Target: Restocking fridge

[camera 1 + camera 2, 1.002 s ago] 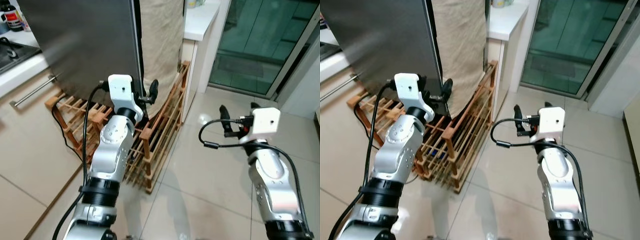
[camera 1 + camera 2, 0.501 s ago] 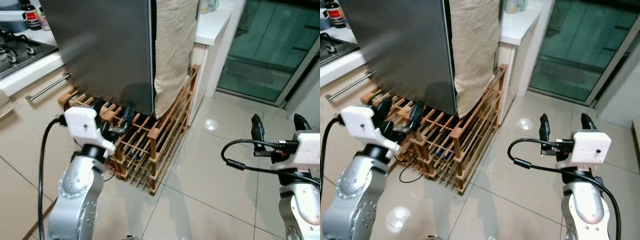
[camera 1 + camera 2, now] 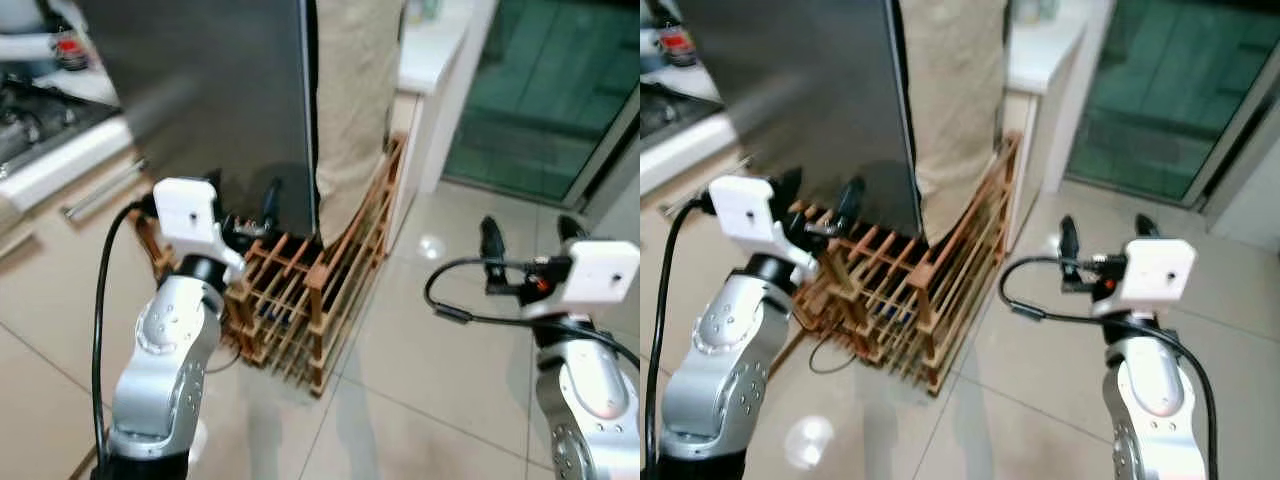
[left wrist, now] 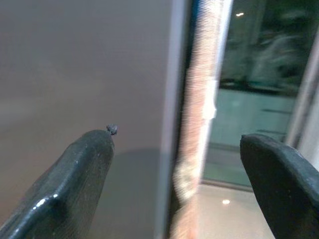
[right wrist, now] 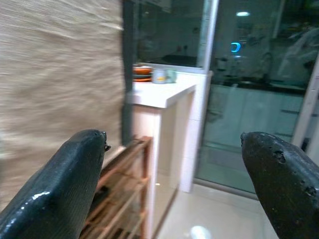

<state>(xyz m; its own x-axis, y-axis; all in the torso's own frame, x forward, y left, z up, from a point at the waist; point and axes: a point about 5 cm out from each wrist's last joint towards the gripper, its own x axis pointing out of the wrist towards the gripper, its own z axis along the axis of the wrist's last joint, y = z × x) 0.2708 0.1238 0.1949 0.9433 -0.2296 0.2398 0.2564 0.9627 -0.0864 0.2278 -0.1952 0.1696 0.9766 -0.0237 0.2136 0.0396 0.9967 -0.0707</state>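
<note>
The fridge's dark grey steel door (image 3: pixel 210 100) stands closed at the upper left, and its vertical edge (image 4: pixel 169 99) runs between my left fingers in the left wrist view. My left gripper (image 3: pixel 250 205) is open and empty. It is held up just before the door's lower corner, above a wooden rack (image 3: pixel 310 290). A beige cloth (image 3: pixel 355 100) hangs down the fridge's side beyond that edge. My right gripper (image 3: pixel 528 232) is open and empty too, raised over the floor off to the right and pointing toward the glass door.
The slatted wooden rack stands on the tiled floor (image 3: pixel 420 350) against the fridge's base. A white counter (image 3: pixel 430 50) and a glass sliding door (image 3: pixel 540 90) lie behind. A stove (image 3: pixel 30 110) and a drawer handle (image 3: pixel 100 190) are at the left.
The camera has swung and the picture is now blurred. My left gripper has risen from half a second ago, back toward the door's lower corner. Both grippers stay open.
</note>
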